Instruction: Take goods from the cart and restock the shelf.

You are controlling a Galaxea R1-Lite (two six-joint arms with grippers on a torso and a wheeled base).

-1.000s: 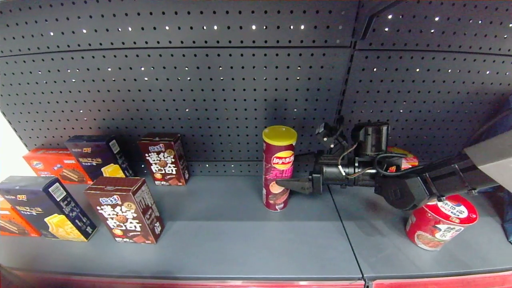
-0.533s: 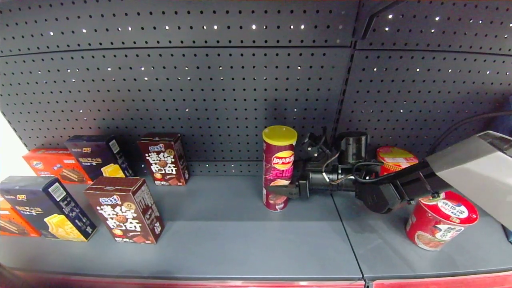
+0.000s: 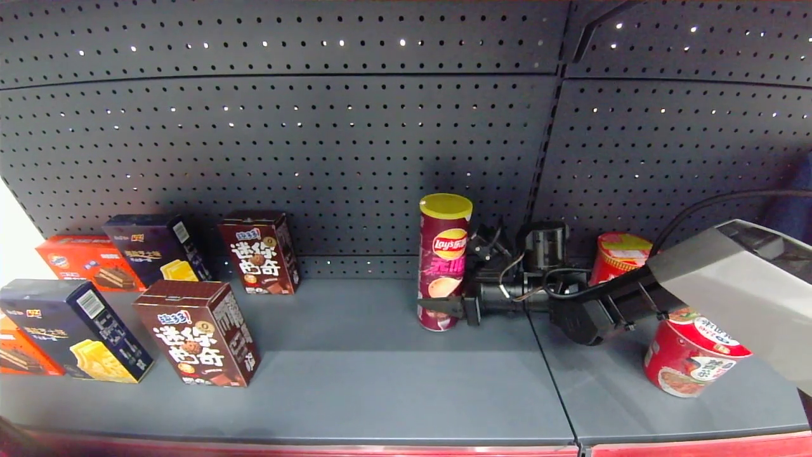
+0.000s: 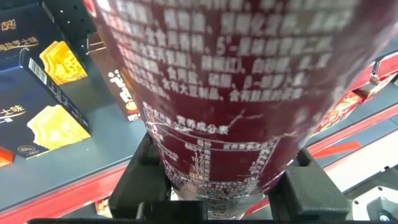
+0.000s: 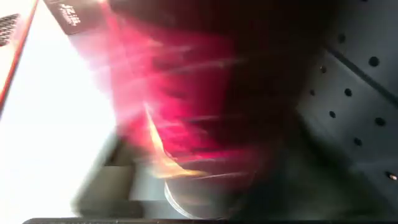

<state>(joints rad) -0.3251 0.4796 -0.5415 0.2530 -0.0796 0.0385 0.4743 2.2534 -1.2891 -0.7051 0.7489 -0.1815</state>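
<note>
Head view: I see the chips can (image 3: 445, 254) standing upright on the grey shelf (image 3: 355, 381), yellow lid up, close to the pegboard (image 3: 317, 146) and just left of the seam between the two shelf boards. The right gripper (image 3: 438, 306) comes in from the right, level with the shelf, and overlaps the lower front of the chips can. I cannot tell whether this claw is clamped on it or slack.

On the right board, the front cup (image 3: 694, 352) stands near the shelf edge, partly behind the arm. The rear cup (image 3: 618, 257) stands by the pegboard.

On the left, boxes stand in two rows, well apart from the chips can. The rear brown box (image 3: 260, 254) is the closest to it. The front brown box (image 3: 202, 333) stands beside a navy box (image 3: 76, 330).

Left wrist view: the left gripper (image 4: 227, 186) is clamped on a held can (image 4: 217, 81), dark red with white print, one pad on each side of it. Navy boxes and a red shelf edge (image 4: 68, 193) lie beyond it.

Right wrist view: a red surface (image 5: 186, 93) sits close to the lens, too blurred for me to identify
</note>
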